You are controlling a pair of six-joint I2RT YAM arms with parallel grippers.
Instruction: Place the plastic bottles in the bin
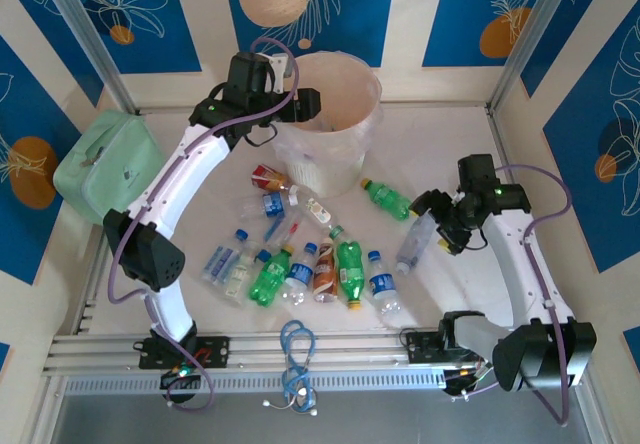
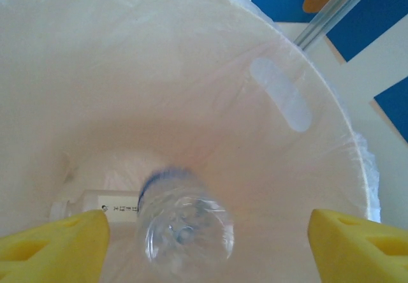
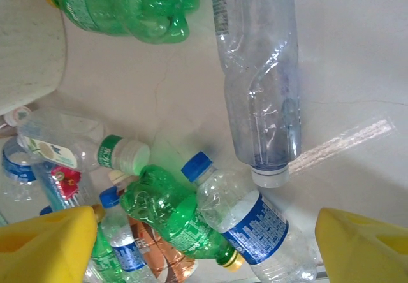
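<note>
The left pincer [image 2: 205, 238] hangs over the mouth of the bin [image 2: 191, 72], its yellow fingers [image 2: 57, 245] spread wide apart; between them, touching neither, a clear bottle [image 2: 185, 229] with a blue band shows its base to the wrist camera, well inside the bin's lined wall; whether it rests on anything cannot be told; what looks like a second bottle [image 2: 105, 206], white-labelled, lies at the bottom. The right pincer [image 3: 204, 232] hovers over the table [image 3: 357, 53], its fingers likewise wide apart and gripping nothing; ahead of it lies a long clear bottle [image 3: 261, 72] with a white cap; below the gap a blue-capped bottle [image 3: 245, 219] lies against a crumpled green bottle [image 3: 166, 210]. Seen from above, the other bottles [image 1: 300, 264] lie scattered on the table just in front of the bin.
</note>
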